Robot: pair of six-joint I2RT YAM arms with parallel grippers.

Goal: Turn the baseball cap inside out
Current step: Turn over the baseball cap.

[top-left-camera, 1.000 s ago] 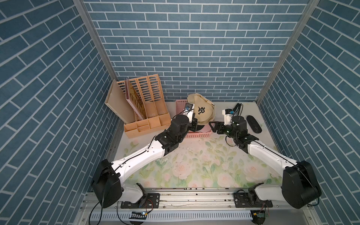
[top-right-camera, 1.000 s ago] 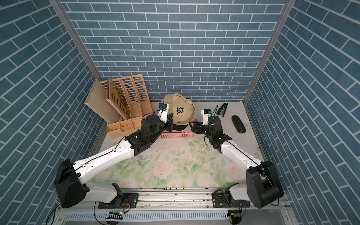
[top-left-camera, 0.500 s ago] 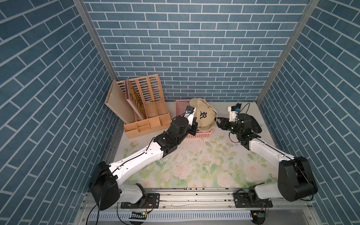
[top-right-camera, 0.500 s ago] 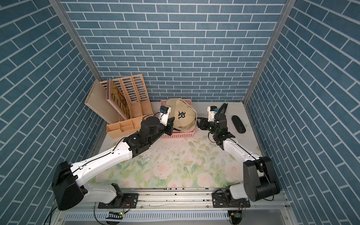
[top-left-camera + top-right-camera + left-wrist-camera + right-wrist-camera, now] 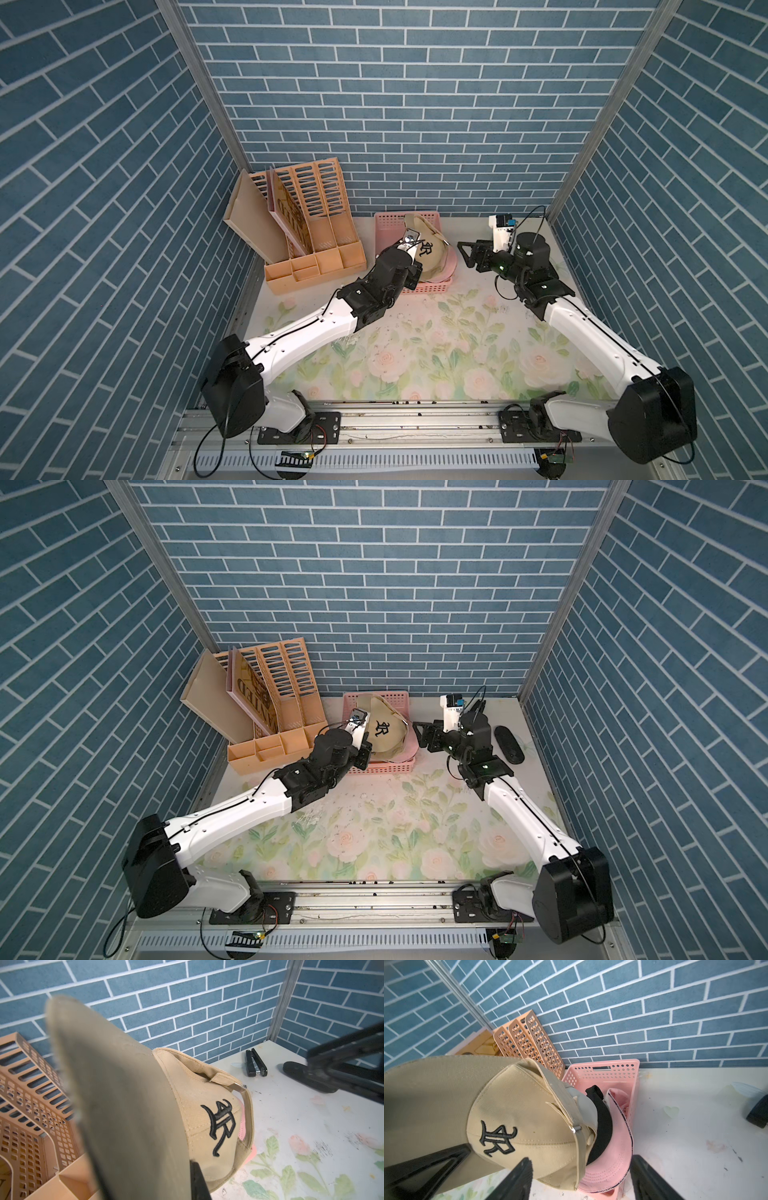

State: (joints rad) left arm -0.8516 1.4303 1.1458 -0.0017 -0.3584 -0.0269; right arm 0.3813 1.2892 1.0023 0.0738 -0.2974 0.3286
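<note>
The left gripper (image 5: 413,270) had its fingertips hidden in both top views under its own wrist and the cap (image 5: 430,255). In the left wrist view one black finger (image 5: 197,1180) showed pressed against the blurred brim, the other out of sight behind it; the fingers were together, clamped on the brim. The cap hung above the near end of the pink basket (image 5: 386,220), logo outward and strap buckle showing. Its inside could not be seen.

The right gripper (image 5: 467,253) stood just beside the basket with its fingers apart and nothing between them, clear of the cap. In the right wrist view the fingers (image 5: 517,1180) were cut off by the frame edge. That view also showed a pink cap (image 5: 608,1163) and a black cap (image 5: 602,1126) stacked in the basket, largely covered by the beige one; a grey piece between them was too hidden to name.

A stapler (image 5: 255,1062) and a black oval thing (image 5: 509,744) lay near the back right corner; what the oval was could not be told. A peach file rack (image 5: 316,232) held a book (image 5: 253,700) in the back left corner.

The table wore a pale floral mat (image 5: 436,353), scuffed with dark specks. Blue brick-pattern walls (image 5: 415,104) closed three sides.
</note>
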